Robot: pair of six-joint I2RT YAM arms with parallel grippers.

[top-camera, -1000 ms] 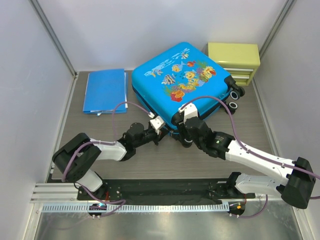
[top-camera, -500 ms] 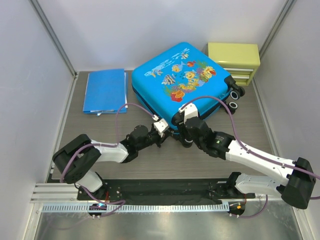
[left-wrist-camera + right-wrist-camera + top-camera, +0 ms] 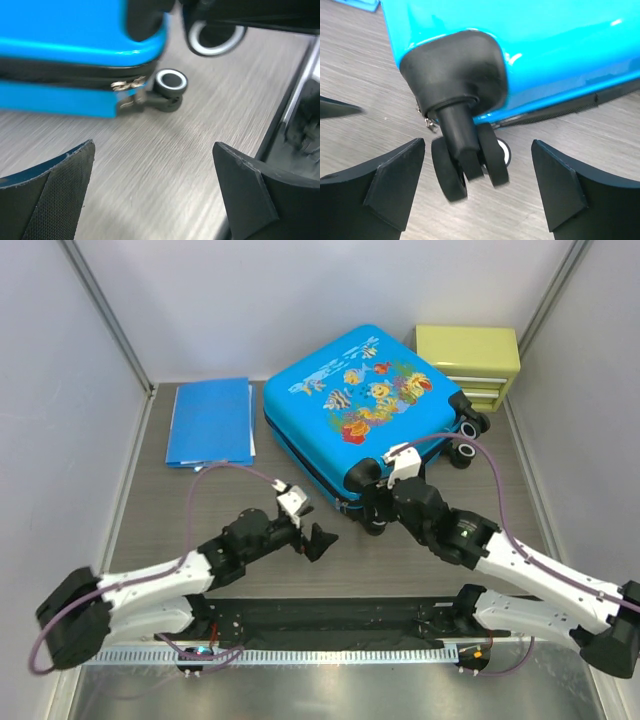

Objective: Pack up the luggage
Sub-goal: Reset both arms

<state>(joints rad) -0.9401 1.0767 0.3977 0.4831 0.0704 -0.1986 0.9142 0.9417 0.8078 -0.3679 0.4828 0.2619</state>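
The luggage [image 3: 365, 395], a bright-blue hard-shell suitcase with fish prints, lies flat and zipped shut at the back of the table. My left gripper [image 3: 316, 540] hangs open just in front of its near edge, holding nothing. In the left wrist view the luggage [image 3: 60, 30] shows its silver zipper pulls [image 3: 127, 86] and a small wheel [image 3: 170, 84] beyond my open left gripper [image 3: 152, 192]. My right gripper [image 3: 374, 508] is open at the near corner. In the right wrist view the black twin wheel [image 3: 470, 167] stands between the spread right gripper [image 3: 477, 187] fingers, touching neither.
A flat blue folder [image 3: 210, 422] lies at the back left. A yellow-green drawer box [image 3: 470, 362] stands at the back right beside the suitcase. White walls close in both sides and the back. A black rail [image 3: 320, 615] runs along the near edge.
My left gripper has let go at the suitcase's zipper edge, opened wide and drawn back toward the near left. The right gripper has opened wider and shifted slightly right.
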